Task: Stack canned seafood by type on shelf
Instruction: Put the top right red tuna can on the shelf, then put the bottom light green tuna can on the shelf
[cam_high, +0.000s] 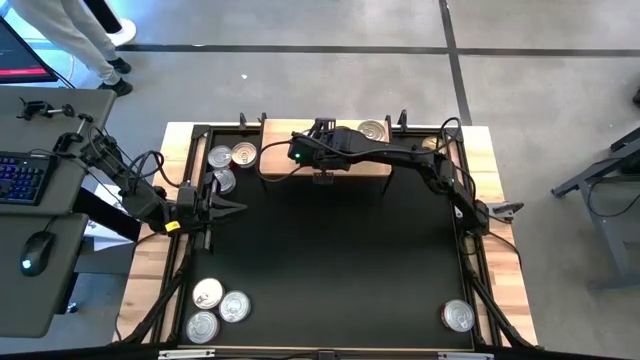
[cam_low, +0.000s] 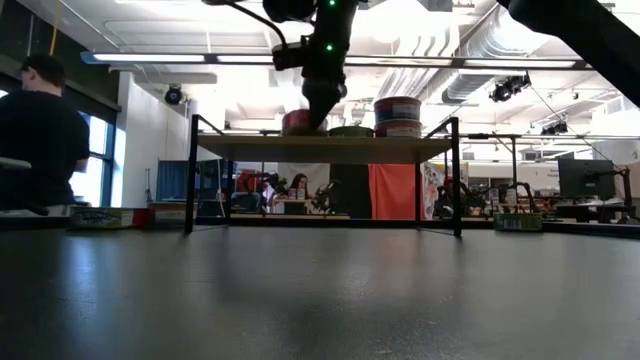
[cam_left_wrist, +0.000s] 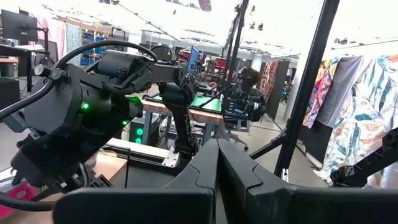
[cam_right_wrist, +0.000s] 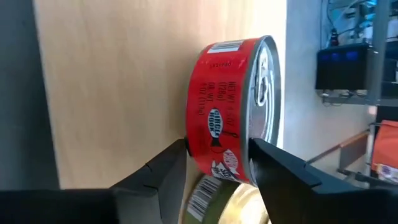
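Note:
The light wood shelf (cam_high: 345, 168) stands at the table's far edge. My right gripper (cam_right_wrist: 217, 149) reaches along it from the right to its left part (cam_high: 300, 150), fingers apart. Between the fingertips is a red-labelled can (cam_right_wrist: 227, 106), side wall toward me and lid (cam_right_wrist: 264, 93) toward the shelf's far edge. A gold-lidded can (cam_right_wrist: 233, 202) lies just under the fingers. Farther right on the shelf is a stack of two cans (cam_low: 398, 115). My left gripper (cam_high: 238, 207) waits shut at the table's left, over the mat. My right gripper's fingers stand one at the red can's bottom face (cam_right_wrist: 189, 140) and one at its lid side (cam_right_wrist: 252, 140), coming slanting down from the table's right. Both fingers touch the can.
Three loose cans (cam_high: 232, 160) lie left of the shelf and three more (cam_high: 215, 308) at the near left corner. One can (cam_high: 458, 316) lies near right. The black mat's (cam_high: 330, 260) middle is bare. A person stands beyond the table's left (cam_low: 40, 140).

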